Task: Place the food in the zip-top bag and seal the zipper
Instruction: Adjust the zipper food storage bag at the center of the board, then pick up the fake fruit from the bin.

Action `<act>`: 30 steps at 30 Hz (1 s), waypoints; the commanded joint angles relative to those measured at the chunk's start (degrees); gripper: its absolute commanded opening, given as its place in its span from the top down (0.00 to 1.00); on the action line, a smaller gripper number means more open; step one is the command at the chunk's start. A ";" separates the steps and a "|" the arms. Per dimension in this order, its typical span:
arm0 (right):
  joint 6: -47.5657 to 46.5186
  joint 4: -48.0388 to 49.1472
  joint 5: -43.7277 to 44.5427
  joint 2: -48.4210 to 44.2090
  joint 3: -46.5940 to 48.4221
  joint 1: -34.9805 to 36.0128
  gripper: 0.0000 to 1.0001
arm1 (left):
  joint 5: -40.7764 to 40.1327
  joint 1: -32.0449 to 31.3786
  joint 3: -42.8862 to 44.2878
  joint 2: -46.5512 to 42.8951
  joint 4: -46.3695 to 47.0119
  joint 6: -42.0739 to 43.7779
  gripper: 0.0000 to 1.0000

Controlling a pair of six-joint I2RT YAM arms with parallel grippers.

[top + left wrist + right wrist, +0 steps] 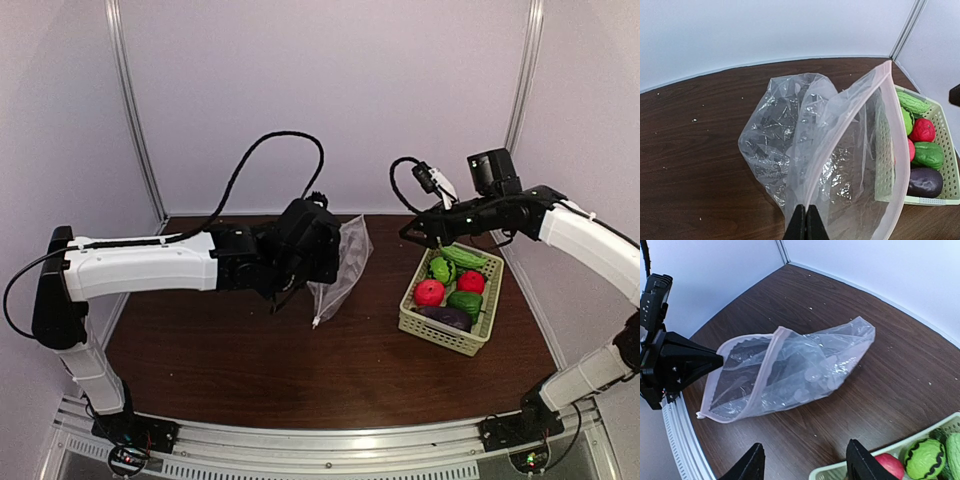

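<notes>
**State.** The food (pixel 450 292) lies in the basket (pixel 440 340): two red pieces, several green ones, and one dark purple piece at the basket's near end. The bag (pixel 340 262) is to the left of the basket and apart from it. Its mouth is turned toward the basket and nothing shows inside it. Its closed end appears to rest on the table (pixel 250 360).

**Grippers.** The left gripper (pixel 806 224) has its jaws pressed together, pinching one lip of the bag at the zipper (pixel 900 150). The other lip hangs free, so the mouth gapes. The right gripper (pixel 805 462) hovers over the basket's far left corner with its jaws spread and holds nothing.

**Step in hand (judged).** Take the first piece from the basket and carry it into the bag.

1. Select the red piece (pixel 429 292) on the basket's left side. It lies nearest the bag and is not covered.
2. Descend straight down. Keep both fingers clear of the basket wall and of the neighbouring green pieces.
3. Close across the widest part of the piece. A round toy is likely to squirt out of an off-centre grip.
4. Lift above the basket rim before moving left.
5. Enter the bag between the two lips, not over the pinched one. Release deep inside.
6. Hold the left gripper steady. A tug on the free lip could collapse the mouth.
</notes>
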 commanded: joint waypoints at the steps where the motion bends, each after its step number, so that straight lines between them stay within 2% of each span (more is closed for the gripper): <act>1: -14.73 -14.94 4.96 0.17 1.70 -4.17 0.43 | 3.69 0.35 0.47 -0.79 4.48 5.60 1.00; 7: -22.87 -17.88 10.05 4.80 -1.30 -12.90 0.44 | 7.32 0.36 -0.86 -0.56 7.60 6.80 1.00; 11: -26.84 -19.21 15.19 10.39 -1.73 -13.09 0.43 | 8.59 0.37 -1.18 -0.54 7.54 6.67 1.00; 20: -22.65 -16.76 16.33 18.40 0.92 -13.01 0.17 | 9.97 0.35 -2.65 -1.16 7.31 6.14 1.00; 30: -23.55 -15.58 11.98 22.72 0.16 -11.94 0.18 | 9.53 0.35 -3.21 -1.39 7.20 6.07 1.00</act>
